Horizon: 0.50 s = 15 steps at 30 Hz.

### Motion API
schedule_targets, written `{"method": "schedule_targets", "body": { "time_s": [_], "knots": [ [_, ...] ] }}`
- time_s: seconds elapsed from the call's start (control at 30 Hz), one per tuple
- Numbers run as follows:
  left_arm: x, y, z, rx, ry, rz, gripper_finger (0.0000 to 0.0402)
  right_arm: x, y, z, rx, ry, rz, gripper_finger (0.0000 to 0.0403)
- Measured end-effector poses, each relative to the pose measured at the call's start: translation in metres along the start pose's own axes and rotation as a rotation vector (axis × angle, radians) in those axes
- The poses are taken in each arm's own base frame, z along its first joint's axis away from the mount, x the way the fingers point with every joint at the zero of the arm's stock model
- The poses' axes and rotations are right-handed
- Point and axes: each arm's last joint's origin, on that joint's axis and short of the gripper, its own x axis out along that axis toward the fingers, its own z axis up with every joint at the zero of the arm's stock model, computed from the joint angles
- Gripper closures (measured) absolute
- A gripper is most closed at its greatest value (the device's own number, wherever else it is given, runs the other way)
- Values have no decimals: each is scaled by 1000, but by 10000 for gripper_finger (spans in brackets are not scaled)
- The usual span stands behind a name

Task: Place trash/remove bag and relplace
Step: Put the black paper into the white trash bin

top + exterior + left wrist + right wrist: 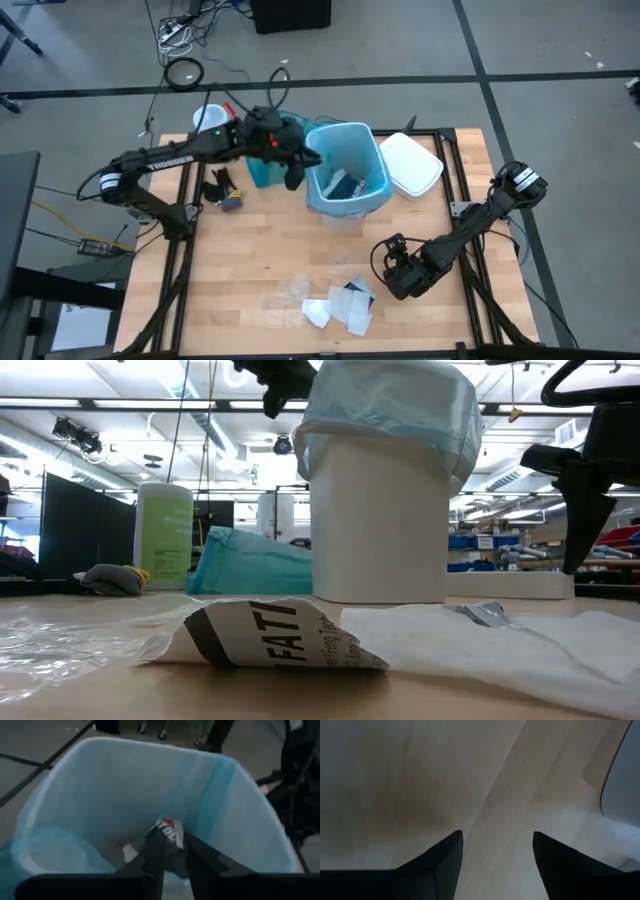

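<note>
A white plastic bin lined with a thin, translucent sky-blue bag stands near the wooden table's far edge. The left gripper hovers over its mouth, fingers parting above a small dark printed wrapper already down inside. Crumpled white paper and clear plastic scraps lie by the near edge; they look light and flimsy, best pinched at a raised fold. The right gripper waits spread over bare wood near the right edge.
</note>
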Motion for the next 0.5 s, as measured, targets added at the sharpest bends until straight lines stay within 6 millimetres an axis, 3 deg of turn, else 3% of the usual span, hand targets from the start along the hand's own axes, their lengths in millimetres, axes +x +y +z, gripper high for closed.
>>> {"method": "schedule_targets", "body": {
  "time_s": [0.13, 0.3, 0.5],
  "knots": [
    [-23, -8, 28, -10, -76, -26, 289, 0, 0, 0, -7, -5, -3, 176],
    [-85, -28, 72, 33, -202, -156, 281, 1, 7, 5, -48, -72, 49, 170],
    [-144, -42, 78, 24, -235, -200, 282, 9, 10, 24, -85, -105, 102, 161]
  ]
}}
